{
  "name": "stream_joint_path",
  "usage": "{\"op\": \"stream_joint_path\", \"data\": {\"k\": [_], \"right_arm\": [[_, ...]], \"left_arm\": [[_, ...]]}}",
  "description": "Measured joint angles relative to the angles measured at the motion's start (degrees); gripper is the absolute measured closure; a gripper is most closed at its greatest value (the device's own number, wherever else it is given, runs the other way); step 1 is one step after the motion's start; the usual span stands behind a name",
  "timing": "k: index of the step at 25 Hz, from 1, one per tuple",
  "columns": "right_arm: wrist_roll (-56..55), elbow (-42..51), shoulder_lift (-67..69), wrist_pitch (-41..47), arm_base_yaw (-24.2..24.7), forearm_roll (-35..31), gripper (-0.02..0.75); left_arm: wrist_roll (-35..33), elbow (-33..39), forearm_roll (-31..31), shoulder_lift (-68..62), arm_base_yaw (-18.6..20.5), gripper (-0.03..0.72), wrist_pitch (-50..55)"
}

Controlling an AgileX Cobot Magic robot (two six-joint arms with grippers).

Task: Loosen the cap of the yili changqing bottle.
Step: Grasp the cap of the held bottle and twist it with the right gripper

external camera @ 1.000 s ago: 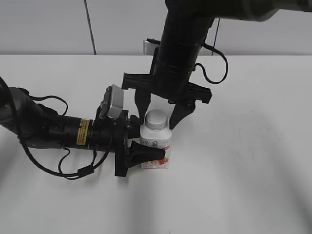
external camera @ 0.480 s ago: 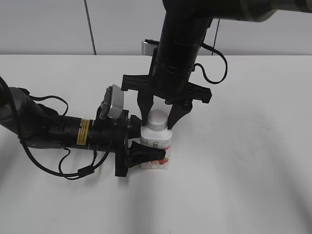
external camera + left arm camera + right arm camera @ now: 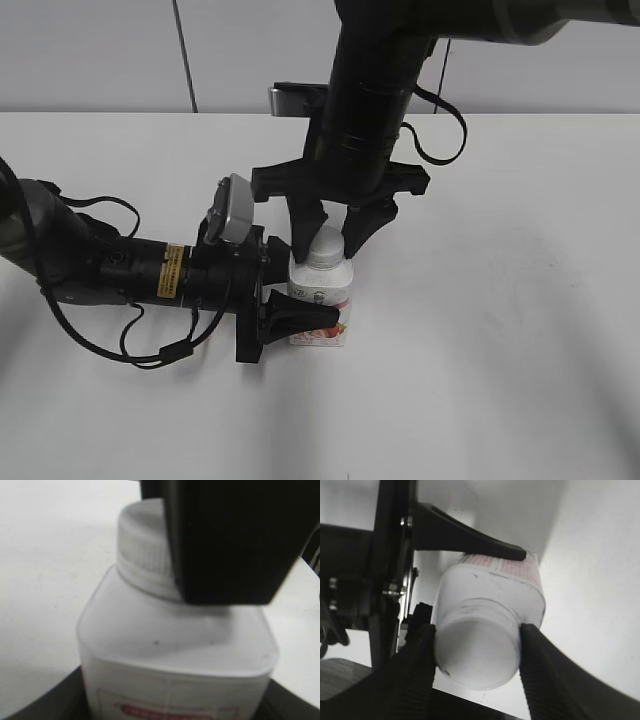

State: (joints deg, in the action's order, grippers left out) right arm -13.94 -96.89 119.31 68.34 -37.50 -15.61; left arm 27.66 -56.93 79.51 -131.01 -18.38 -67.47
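The yili changqing bottle stands upright on the white table, white with a pink-red strawberry label. It also shows in the left wrist view and the right wrist view. Its white cap sits on the neck, seen too in the left wrist view and the right wrist view. My left gripper lies sideways and is shut on the bottle's body. My right gripper comes from above, its two fingers pressed on both sides of the cap.
The white table stretches around the bottle. A grey-white wall stands behind it. The left arm with its cable lies across the table's left part.
My right gripper has closed its fingers on the cap and turned about its axis. The left gripper and bottle have not moved.
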Motion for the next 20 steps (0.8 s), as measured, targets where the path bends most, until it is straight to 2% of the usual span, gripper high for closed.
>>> {"op": "stream_joint_path", "data": {"k": [4,9,20], "right_arm": [[11.06,0.0,0.0,0.1,0.0,0.06,0.337],[19.09,0.0,0.0,0.21,0.0,0.16,0.338],[55.04,0.0,0.0,0.44,0.15,-0.28,0.339]], "left_arm": [[0.0,0.0,0.0,0.0,0.0,0.283,0.0],[0.0,0.0,0.0,0.0,0.0,0.3,0.05],[-0.45,0.0,0.46,0.0,0.0,0.312,0.05]]}}
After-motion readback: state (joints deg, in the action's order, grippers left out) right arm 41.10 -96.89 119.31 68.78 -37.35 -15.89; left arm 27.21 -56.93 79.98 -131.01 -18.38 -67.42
